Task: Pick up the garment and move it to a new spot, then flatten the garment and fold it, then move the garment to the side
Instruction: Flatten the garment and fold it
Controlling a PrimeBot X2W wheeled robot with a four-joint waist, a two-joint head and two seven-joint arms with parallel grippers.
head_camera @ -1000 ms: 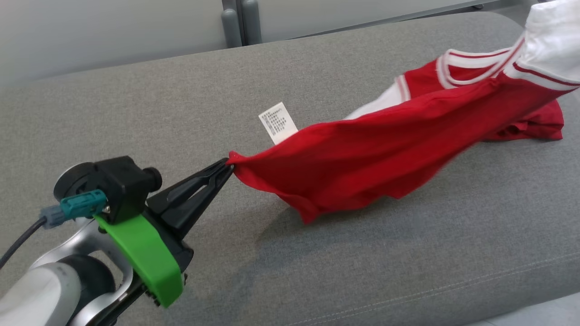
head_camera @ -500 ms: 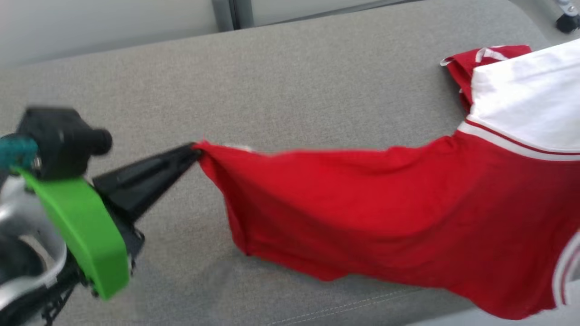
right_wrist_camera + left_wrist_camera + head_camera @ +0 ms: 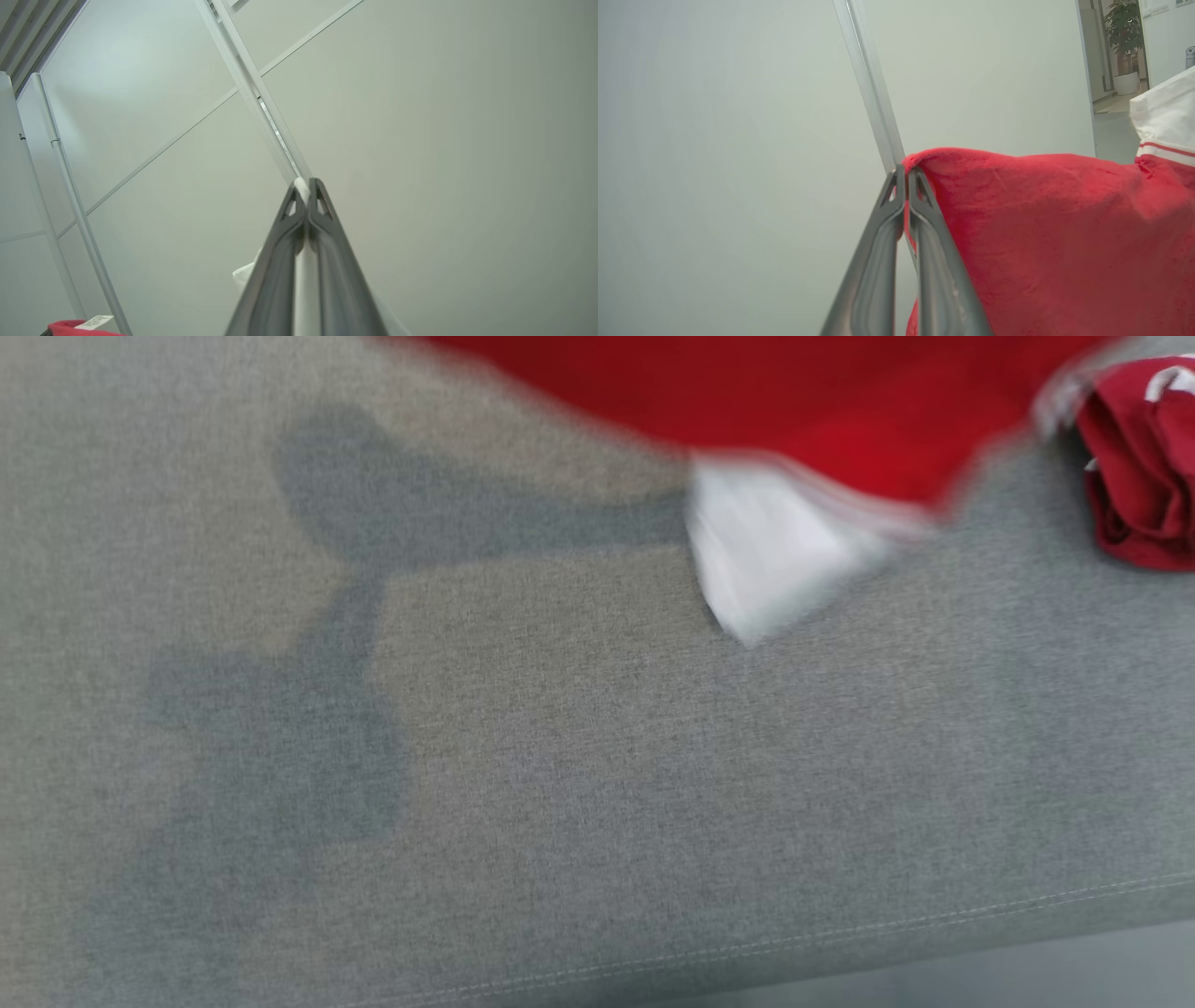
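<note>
Since 0.5 s ago: garment (image 3: 794, 411) raised off the grey woven seat (image 3: 560, 784); camera has tilted too. Red knit is a blur over the seat's far edge, with the white panel (image 3: 775, 560) drooping. Left gripper (image 3: 906, 175) tips pinch the red hem. Right gripper (image 3: 306, 184) tips clamp a white fold.
</note>
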